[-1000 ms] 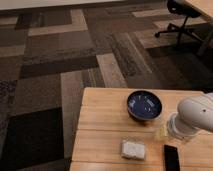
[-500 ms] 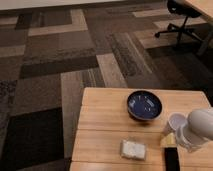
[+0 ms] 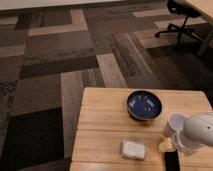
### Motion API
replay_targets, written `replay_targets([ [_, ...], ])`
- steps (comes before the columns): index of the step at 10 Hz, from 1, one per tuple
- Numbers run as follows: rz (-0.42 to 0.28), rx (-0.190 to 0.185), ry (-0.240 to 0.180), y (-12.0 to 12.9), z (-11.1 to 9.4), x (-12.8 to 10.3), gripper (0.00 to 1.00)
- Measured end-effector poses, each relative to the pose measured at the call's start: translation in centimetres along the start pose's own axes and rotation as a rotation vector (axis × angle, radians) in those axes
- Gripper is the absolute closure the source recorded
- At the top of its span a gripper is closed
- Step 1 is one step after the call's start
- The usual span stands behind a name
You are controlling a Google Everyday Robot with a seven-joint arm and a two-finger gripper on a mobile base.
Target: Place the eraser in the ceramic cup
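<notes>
Here, the eraser lies flat on the worktop at the near edge of the view, partly cut off there. Its long axis runs toward and away from the camera. The pincer hangs at the rounded white end of the arm on the right of the view, just beside the eraser, so you find your target low and slightly to the view's left of it. The ceramic cup stands upright just beyond the eraser, against the arm's white housing, with the dark blue bowl farther back. The pincer stands part open and holds nothing; the eraser rests free on the wood. Judge the descent short, with the jaws set across the eraser's narrow width. A whitish pad lies close by; keep clear of it.
</notes>
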Motion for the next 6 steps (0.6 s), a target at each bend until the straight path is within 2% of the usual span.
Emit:
replay_targets([
  [3, 0.002, 0.038, 0.0, -0.8, 1.3, 0.0, 0.35],
  [6, -0.015, 0.049, -0.003, 0.0, 2.3, -0.5, 0.35],
])
